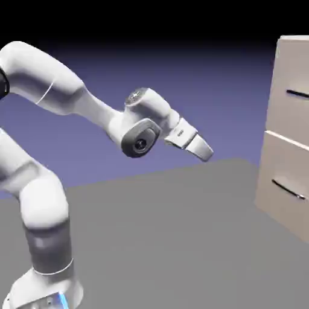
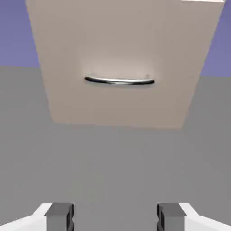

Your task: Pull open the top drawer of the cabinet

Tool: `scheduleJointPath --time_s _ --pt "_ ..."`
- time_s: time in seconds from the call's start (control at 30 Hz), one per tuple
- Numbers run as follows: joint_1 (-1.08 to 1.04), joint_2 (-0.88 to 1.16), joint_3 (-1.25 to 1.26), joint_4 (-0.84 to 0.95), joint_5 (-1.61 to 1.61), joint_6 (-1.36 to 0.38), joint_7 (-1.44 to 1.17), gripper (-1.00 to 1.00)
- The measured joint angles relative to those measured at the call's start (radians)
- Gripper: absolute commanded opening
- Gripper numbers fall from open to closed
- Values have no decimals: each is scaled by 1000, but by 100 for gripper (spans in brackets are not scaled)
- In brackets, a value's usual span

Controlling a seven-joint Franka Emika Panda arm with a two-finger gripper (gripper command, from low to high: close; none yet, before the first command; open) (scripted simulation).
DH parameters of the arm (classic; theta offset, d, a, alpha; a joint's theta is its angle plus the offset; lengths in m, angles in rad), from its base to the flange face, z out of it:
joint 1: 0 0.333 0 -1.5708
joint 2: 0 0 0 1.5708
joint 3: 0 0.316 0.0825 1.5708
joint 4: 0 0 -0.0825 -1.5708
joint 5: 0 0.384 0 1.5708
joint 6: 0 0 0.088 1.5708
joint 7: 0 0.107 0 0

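The pale beige cabinet (image 1: 289, 151) stands at the exterior view's right edge. Its top drawer (image 1: 294, 78) is flush with the front, and its thin dark bar handle (image 1: 297, 94) is cut off by the picture's edge. My gripper (image 1: 207, 153) hangs in the air well to the left of the cabinet, tilted down toward it and touching nothing. In the hand view the gripper (image 2: 115, 217) is open, with only grey table between its fingertips (image 2: 59, 215). Ahead, that view shows a beige drawer front (image 2: 122, 49) with a dark handle (image 2: 119, 81). Its lower edge meets the table, so it looks like the lower drawer.
The matching lower drawer front (image 1: 283, 175) with its own bar handle (image 1: 288, 189) sits under the top one. Grey table (image 1: 169, 241) stretches between the arm and the cabinet. The arm's base stands at the lower left.
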Motion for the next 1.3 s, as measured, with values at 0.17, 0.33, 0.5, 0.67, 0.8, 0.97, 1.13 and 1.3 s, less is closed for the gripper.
scheduleJointPath --time_s 0.17,0.33,0.5,0.67,0.8,0.97,1.13,1.3 --pt "62 92 -78 115 217 -9 -51 0" --pt "124 184 -155 231 435 -18 -102 0" --pt "186 276 -233 346 652 -26 -153 0" --pt "248 369 -310 462 870 -35 -205 0" --pt "297 442 -372 554 1044 -42 -246 0" --pt "359 535 -450 670 1261 -51 -297 0" --pt "422 627 -527 785 1479 -60 -348 0" --pt "483 719 -605 901 1696 -69 -399 0"
